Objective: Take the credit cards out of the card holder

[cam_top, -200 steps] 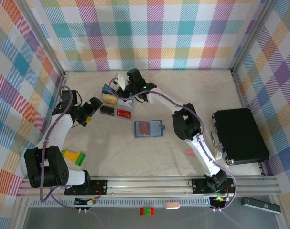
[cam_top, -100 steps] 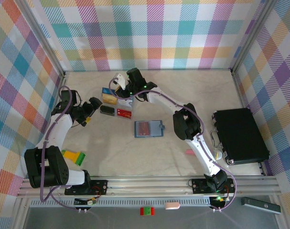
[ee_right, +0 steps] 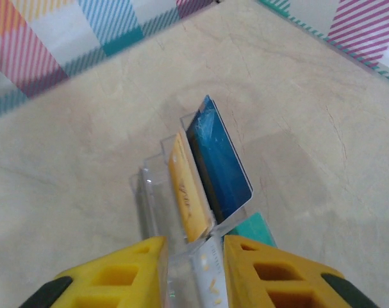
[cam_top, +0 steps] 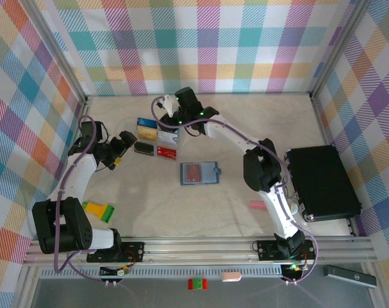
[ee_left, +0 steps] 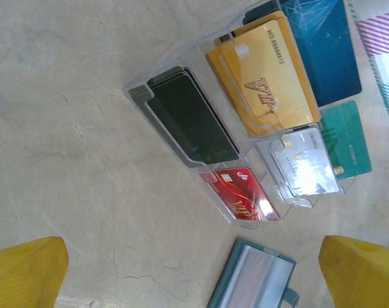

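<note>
Clear rack (ee_left: pixel 134 95) left of centre on surface (cam_top: pixel 264 128), slotted with blue, yellow, black, red and grey-white credit cards (ee_left: pixel 264 77). Card holder (cam_top: pixel 211 173) open at centre, reddish card (cam_top: pixel 192 172) inside. Right end effector (ee_right: pixel 194 276) narrowly parted over rack; left end effector (ee_left: pixel 194 273) wide.

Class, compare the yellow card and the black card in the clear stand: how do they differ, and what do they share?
The yellow card is gold-yellow; the black card is dark. The yellow card carries VIP lettering and a row of numbers; the black card shows no print. Both sit in clear plastic slots.
</note>
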